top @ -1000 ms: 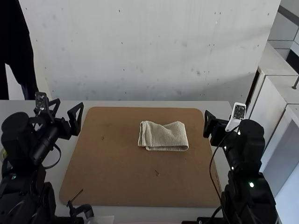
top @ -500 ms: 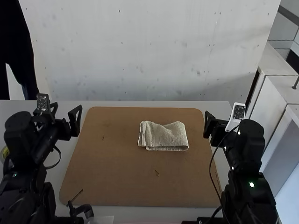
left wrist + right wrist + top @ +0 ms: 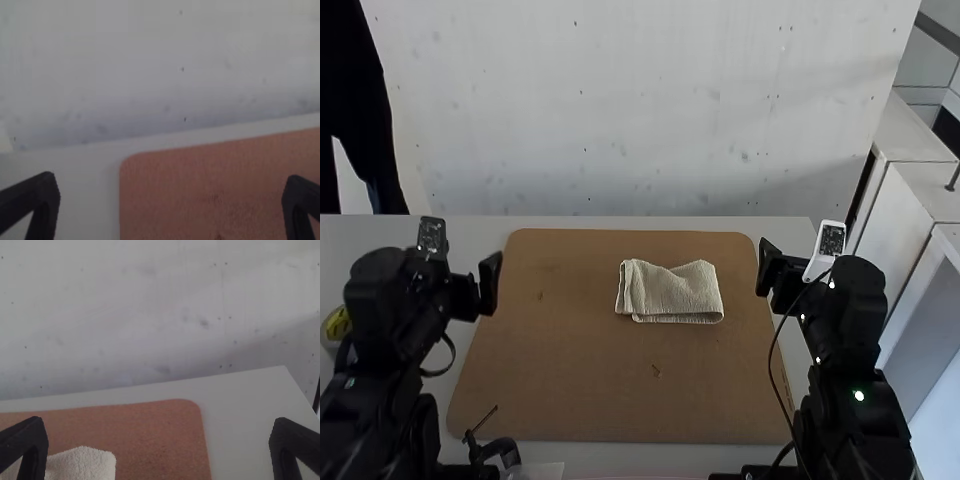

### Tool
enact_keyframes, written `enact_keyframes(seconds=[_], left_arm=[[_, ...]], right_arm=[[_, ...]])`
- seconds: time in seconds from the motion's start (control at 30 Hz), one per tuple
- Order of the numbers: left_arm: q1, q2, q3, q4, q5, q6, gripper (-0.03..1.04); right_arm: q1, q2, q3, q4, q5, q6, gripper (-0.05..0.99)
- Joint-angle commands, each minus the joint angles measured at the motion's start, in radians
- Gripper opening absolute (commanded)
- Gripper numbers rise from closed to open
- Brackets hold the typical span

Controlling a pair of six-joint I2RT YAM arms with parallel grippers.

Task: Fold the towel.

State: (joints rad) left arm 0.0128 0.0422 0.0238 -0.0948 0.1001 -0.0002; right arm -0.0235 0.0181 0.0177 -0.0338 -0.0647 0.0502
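a pale, smooth table (image 3: 670,222) carried a flat brown board (image 3: 570,380) with rounded corners. on the board, between one and two o'clock from its middle, lay a cream towel (image 3: 672,295), folded in layers into a rough rectangle. toward nine o'clock, past the board, sat a partly hidden yellow-and-dark thing (image 3: 337,323). small dark marks dotted the board.
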Motion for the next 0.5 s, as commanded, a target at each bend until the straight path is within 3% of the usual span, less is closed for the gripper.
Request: enact_keyframes(seconds=[0.0, 0.47], left_arm=[[-0.008, -0.025, -0.025, 0.001, -0.040, 0.026, 1.00], [-0.008, -0.025, -0.024, 0.001, -0.040, 0.026, 1.00]], right_arm=[[-0.004, 0.011, -0.018, -0.074, 0.014, -0.038, 0.96], [0.000, 0.006, -0.018, -0.072, 0.020, -0.046, 0.96]])
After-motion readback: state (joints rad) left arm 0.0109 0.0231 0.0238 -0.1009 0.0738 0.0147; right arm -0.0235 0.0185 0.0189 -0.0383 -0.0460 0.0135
